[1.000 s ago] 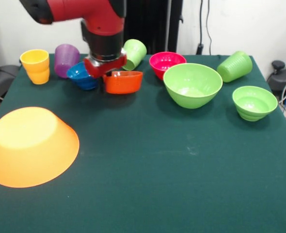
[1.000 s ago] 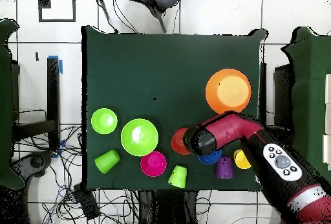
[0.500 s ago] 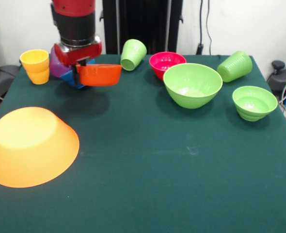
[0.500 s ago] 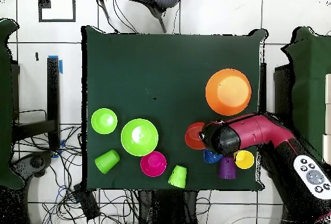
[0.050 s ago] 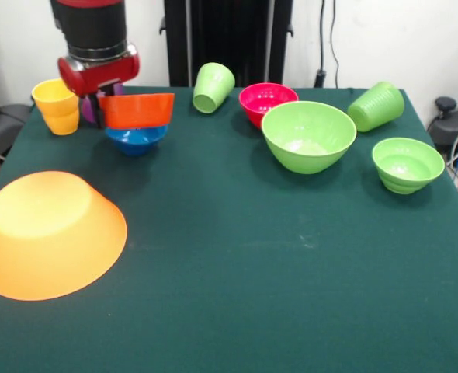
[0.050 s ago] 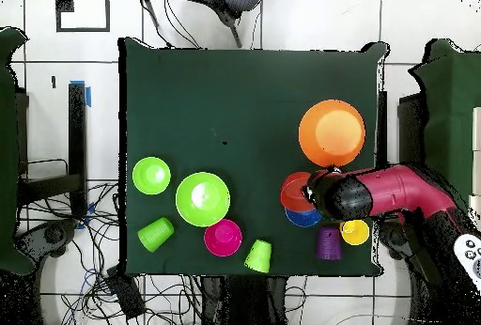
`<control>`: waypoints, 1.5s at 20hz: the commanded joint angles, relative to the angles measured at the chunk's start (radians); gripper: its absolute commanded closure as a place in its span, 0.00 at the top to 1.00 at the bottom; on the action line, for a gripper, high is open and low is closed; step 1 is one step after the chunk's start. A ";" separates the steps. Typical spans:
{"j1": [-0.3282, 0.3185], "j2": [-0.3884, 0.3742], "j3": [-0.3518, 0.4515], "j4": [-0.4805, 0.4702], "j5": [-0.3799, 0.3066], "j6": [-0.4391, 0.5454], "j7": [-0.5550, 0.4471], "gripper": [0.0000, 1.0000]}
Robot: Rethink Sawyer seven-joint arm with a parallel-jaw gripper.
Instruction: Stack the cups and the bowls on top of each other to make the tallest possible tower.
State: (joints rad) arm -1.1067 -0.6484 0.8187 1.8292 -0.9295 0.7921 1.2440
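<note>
Gripping the red-orange bowl (image 5: 136, 110) by its rim, the tool (image 5: 101, 99) is closed on one wall; the bowl is held level above the blue bowl (image 5: 136, 139). Thin glossy plastic is judged light, stiff and slippery, so a rim pinch suits it.

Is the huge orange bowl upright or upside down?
Upside down. In the front view the huge orange bowl rests rim-down on the table, its flat base facing up.

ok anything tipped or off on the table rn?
Two light green cups lie on their sides: one beside the pink bowl, one at the far corner. The huge orange bowl sits upside down.
</note>
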 commanded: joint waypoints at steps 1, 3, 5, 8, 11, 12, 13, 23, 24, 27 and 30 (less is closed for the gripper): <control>-0.020 -0.013 0.083 -0.088 0.024 0.054 -0.373 0.00; -0.035 -0.009 0.095 -0.107 0.020 0.045 -0.405 0.00; -0.052 0.003 0.110 -0.133 0.014 0.038 -0.449 0.00; -0.080 0.028 0.132 -0.173 0.018 0.057 -0.529 0.00; -0.097 0.062 0.146 -0.236 0.027 0.094 -0.613 0.00; -0.101 0.072 0.148 -0.253 0.031 0.104 -0.637 0.00; -0.105 0.084 0.154 -0.283 0.043 0.124 -0.672 0.00; -0.100 0.171 0.167 -0.509 0.099 0.206 -0.902 0.00; -0.098 0.179 0.168 -0.523 0.096 0.186 -0.911 0.00; -0.080 0.200 0.154 -0.573 0.077 0.153 -0.931 0.00; -0.073 0.224 0.146 -0.622 0.073 0.146 -0.982 0.00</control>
State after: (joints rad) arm -1.2345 -0.5181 0.9648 1.3747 -0.8364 0.8691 0.6024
